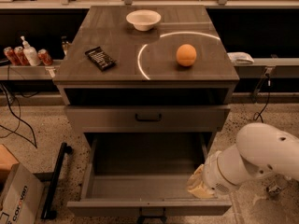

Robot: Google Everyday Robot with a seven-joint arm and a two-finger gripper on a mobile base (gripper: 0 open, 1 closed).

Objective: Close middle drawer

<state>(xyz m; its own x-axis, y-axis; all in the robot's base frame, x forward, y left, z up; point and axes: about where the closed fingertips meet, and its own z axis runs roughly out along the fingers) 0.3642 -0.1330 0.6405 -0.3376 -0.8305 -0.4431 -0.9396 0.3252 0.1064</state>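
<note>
The middle drawer (149, 208) is pulled far out of the grey cabinet (74, 73). It is a deep, wide grey box, empty inside, with a small dark handle (152, 214) at the bottom edge of the view. My gripper (198, 188) is at the end of the white arm (261, 155). It sits low at the drawer's right front corner, over the right side wall and just behind the drawer front. Above it, the wider-fronted grey drawer (93, 118) with a black handle (148, 117) is nearly shut. The lowest drawer is hidden.
On the cabinet top lie a white bowl (143, 19), an orange (186, 55) and a dark calculator (100, 58). A cardboard box (18, 199) and a black bar (55, 181) are on the floor at left. Cans and a bottle (25, 55) stand on the left shelf.
</note>
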